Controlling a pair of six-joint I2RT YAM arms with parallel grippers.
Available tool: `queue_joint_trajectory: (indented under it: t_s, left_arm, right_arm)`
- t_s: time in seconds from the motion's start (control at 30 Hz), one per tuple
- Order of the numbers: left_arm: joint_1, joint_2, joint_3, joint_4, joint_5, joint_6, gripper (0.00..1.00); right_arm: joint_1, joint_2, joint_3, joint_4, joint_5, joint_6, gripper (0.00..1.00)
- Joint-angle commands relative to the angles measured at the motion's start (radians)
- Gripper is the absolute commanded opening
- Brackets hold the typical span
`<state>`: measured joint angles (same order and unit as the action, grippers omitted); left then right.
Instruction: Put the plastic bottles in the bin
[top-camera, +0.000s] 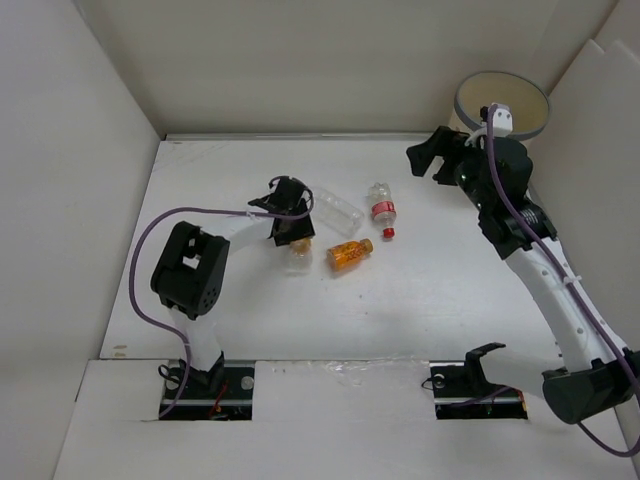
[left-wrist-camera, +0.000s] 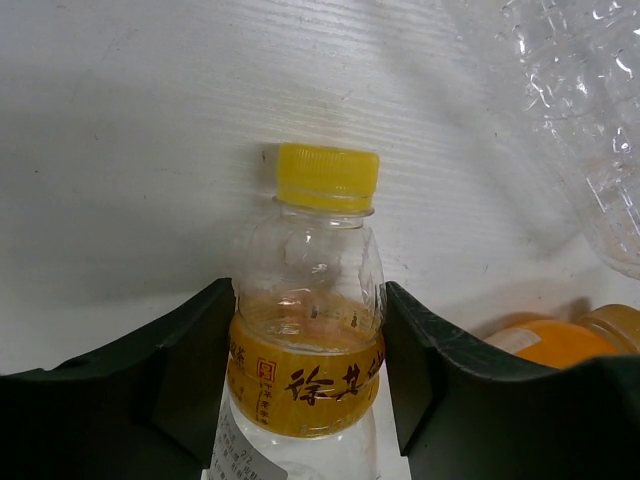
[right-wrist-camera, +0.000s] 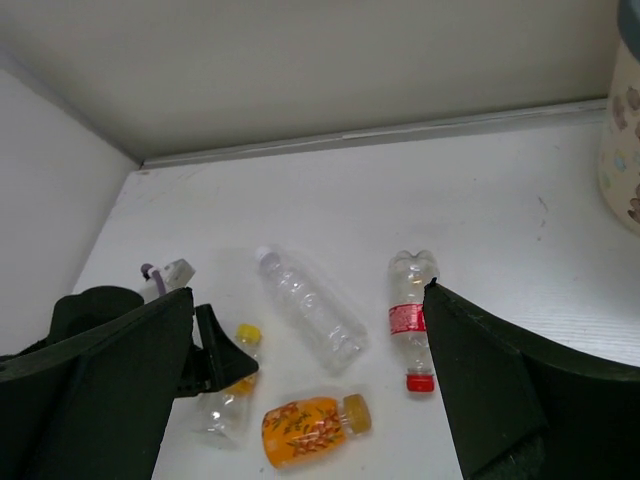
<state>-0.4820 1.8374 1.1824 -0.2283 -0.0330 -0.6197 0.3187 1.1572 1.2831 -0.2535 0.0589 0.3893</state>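
My left gripper (top-camera: 292, 235) is shut on the yellow-capped bottle (left-wrist-camera: 305, 330), which lies on the white table; both fingers (left-wrist-camera: 190, 380) press its yellow label. The orange bottle (top-camera: 350, 254), the plain clear bottle (top-camera: 338, 212) and the red-labelled, red-capped bottle (top-camera: 381, 210) lie just right of it. The right wrist view shows the same group: the yellow-capped (right-wrist-camera: 245, 338), orange (right-wrist-camera: 305, 430), clear (right-wrist-camera: 308, 305) and red-labelled (right-wrist-camera: 410, 320) bottles. My right gripper (top-camera: 432, 157) is open and empty, raised beside the cream bin (top-camera: 502, 105) at the back right. No blue-labelled bottle shows.
White walls enclose the table on the left, back and right. The bin's cartoon-printed side (right-wrist-camera: 625, 140) shows at the right edge of the right wrist view. The left arm's purple cable (top-camera: 165, 225) loops over the table's left side.
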Motion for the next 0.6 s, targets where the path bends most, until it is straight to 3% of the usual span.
queue_joint_trajectory:
  t_s: [0.0,0.13,0.3,0.37,0.43,0.5,0.57]
  left_arm:
    - [0.002,-0.049,-0.073,-0.034,-0.058,-0.014,0.00]
    - [0.002,-0.240,-0.086,-0.011,-0.099,-0.038,0.00]
    - [0.002,-0.485,-0.047,0.108,-0.067,0.006,0.00]
    - [0.002,-0.515,-0.009,0.138,-0.013,0.026,0.00]
    - [0.002,-0.539,0.011,0.197,0.045,0.041,0.00]
    - [0.002,-0.540,0.025,0.246,0.181,0.054,0.00]
    - [0.002,-0.559,0.025,0.334,0.311,0.054,0.00]
  right_arm:
    - [0.017,-0.019,-0.013,0.036,-0.127,-0.026,1.00]
    - [0.017,0.015,-0.082,0.109,-0.415,-0.026,1.00]
    - [0.078,0.126,-0.215,0.405,-0.684,0.109,1.00]
    - [0.133,0.165,-0.237,0.514,-0.776,0.176,1.00]
    - [0.169,0.218,-0.272,0.730,-0.823,0.242,1.00]
    - [0.209,0.258,-0.281,0.944,-0.875,0.351,1.00]
    - [0.227,0.308,-0.268,1.040,-0.884,0.399,1.00]
